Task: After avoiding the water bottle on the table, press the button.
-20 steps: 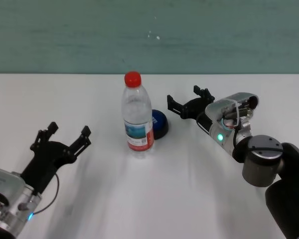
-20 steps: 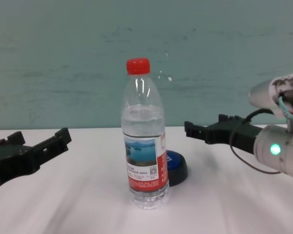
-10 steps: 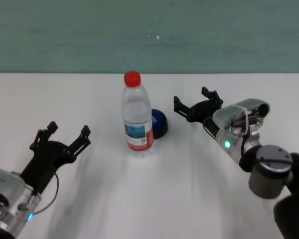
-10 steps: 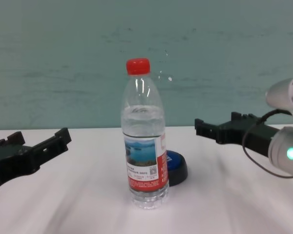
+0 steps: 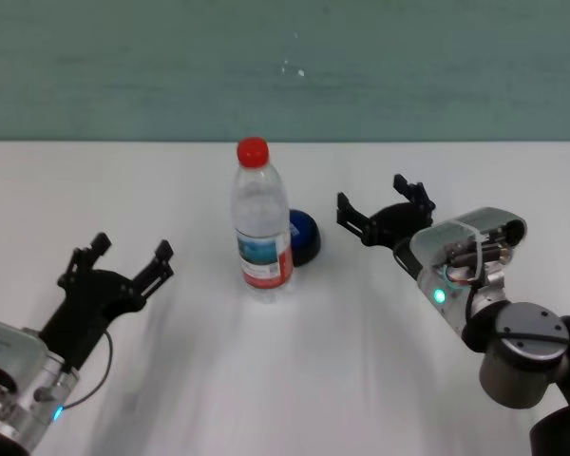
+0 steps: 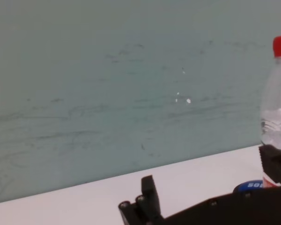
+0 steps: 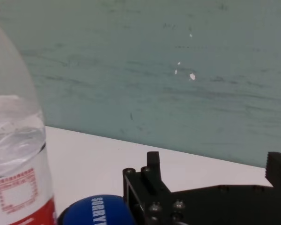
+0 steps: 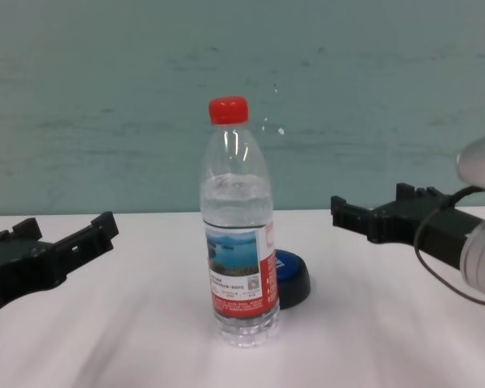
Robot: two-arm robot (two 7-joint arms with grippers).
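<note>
The water bottle [image 5: 261,221] is stood upright near the middle of the table [image 5: 294,380], its long axis vertical and its red screw cap uppermost. It is made of clear, smooth plastic, wrapped by a red-and-white label with a blue lake scene. The button [image 5: 303,237], a low round shape with a glossy blue dome on a black base, is set just beside the bottle, toward the far edge and partly hidden by it. The right gripper [image 5: 385,206] is held above the table toward the right edge, near the button, fingers spread wide. The left gripper [image 5: 118,262] is parked near the left edge, also spread wide and holding nothing.
</note>
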